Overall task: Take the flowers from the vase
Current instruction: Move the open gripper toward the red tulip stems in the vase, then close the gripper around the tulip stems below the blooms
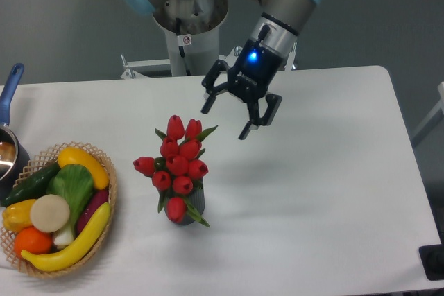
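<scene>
Hovering with fingers spread wide, gripper (227, 120) above and right of flowers (177, 163), touching nothing; bunch standing in vase (193, 207) on table (319, 185), basket (62, 213) left.

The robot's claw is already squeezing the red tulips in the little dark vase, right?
No. The black two-finger gripper hangs open above and to the right of the red tulip flowers, touching nothing. They do stand in the small dark grey ribbed vase, as the fixed camera shows.

white table (312, 192): ribbed vase (189, 206) at centre, vegetable basket (104, 233) left, pot (8, 157) at left edge.
</scene>
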You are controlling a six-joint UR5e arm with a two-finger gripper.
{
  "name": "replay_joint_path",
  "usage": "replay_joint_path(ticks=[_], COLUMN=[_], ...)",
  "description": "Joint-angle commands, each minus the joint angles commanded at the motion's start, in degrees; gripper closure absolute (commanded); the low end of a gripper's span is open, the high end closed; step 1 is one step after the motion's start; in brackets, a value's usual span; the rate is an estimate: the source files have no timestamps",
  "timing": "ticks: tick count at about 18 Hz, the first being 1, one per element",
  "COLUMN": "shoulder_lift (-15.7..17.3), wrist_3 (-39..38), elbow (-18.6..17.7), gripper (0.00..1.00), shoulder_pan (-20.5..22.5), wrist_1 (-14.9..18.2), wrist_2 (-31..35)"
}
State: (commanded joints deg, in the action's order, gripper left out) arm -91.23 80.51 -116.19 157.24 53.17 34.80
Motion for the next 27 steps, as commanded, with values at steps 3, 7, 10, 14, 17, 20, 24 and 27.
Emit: replay_joint_path(ticks=[3, 7, 10, 14, 17, 20, 24, 27], shoulder_lift=[-1.93, -4.92, -7.12, -10.02, -10.46, -10.81, -11.95, -12.48], wrist_3=[-0.09, -0.17, -0.61, -3.60, -3.51, -3.34, -3.25, -3.51], elbow=[0.44, 2.54, 4.65, 6.94, 6.77, 6.24, 6.33, 6.33], gripper=[0.00, 0.00, 0.00, 0.00, 0.00, 0.00, 0.00, 0.00], shoulder_pan=[-1.58, -2.82, -3.96, -5.98, -6.16, -6.95, -8.97, -10.20], wrist_1=[-2.54, -3.08, -3.08, -3.08, -3.43, -3.60, -6.14, -6.86], wrist_2=[0.00, 0.70, 0.62, 0.70, 0.88, 0.97, 0.97, 0.97])
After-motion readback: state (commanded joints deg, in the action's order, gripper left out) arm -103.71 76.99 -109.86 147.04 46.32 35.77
